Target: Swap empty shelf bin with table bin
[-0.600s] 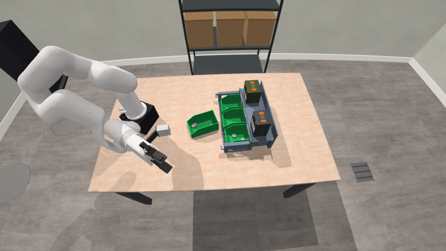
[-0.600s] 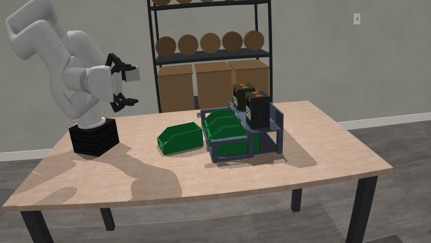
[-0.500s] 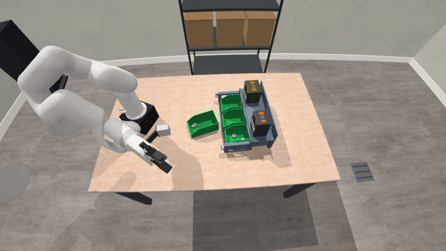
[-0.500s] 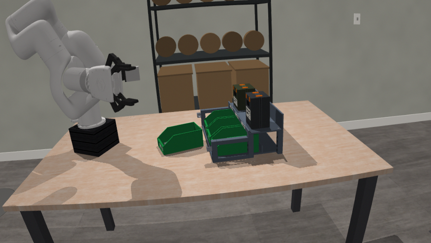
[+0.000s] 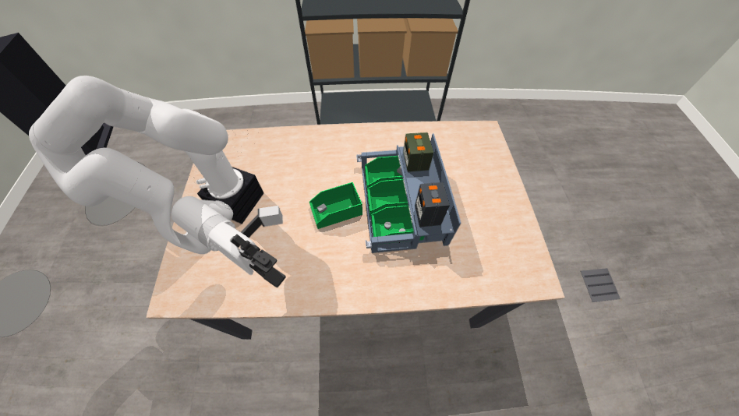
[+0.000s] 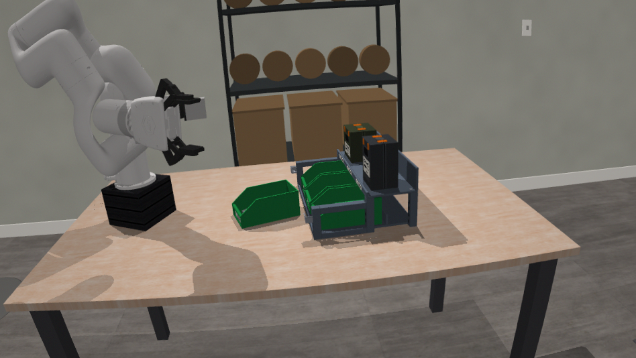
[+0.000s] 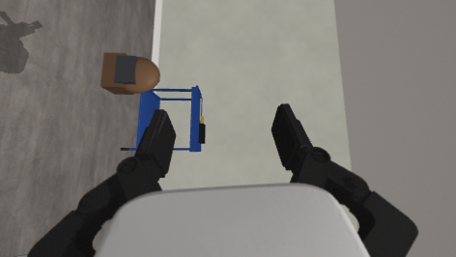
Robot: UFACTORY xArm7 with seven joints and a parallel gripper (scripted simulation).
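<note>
At left, the hand (image 5: pixel 263 260) (image 6: pixel 195 124) (image 7: pixel 223 119) gapes fully, empty. Mid-frame, the loose bin (image 5: pixel 342 213) (image 6: pixel 271 210) stands on the desk (image 5: pixel 330 289) (image 6: pixel 311 262), beside the shelf (image 5: pixel 394 242) (image 6: pixel 369 213); tilting it could spill its part (image 5: pixel 321 208).

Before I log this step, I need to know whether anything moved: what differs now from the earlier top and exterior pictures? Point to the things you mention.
Nothing visibly changed. The arm, its open gripper (image 6: pixel 199 125) (image 7: pixel 223 119), the loose bin (image 5: pixel 336 213) (image 6: pixel 269 210) and the shelf's bins stayed put.
</note>
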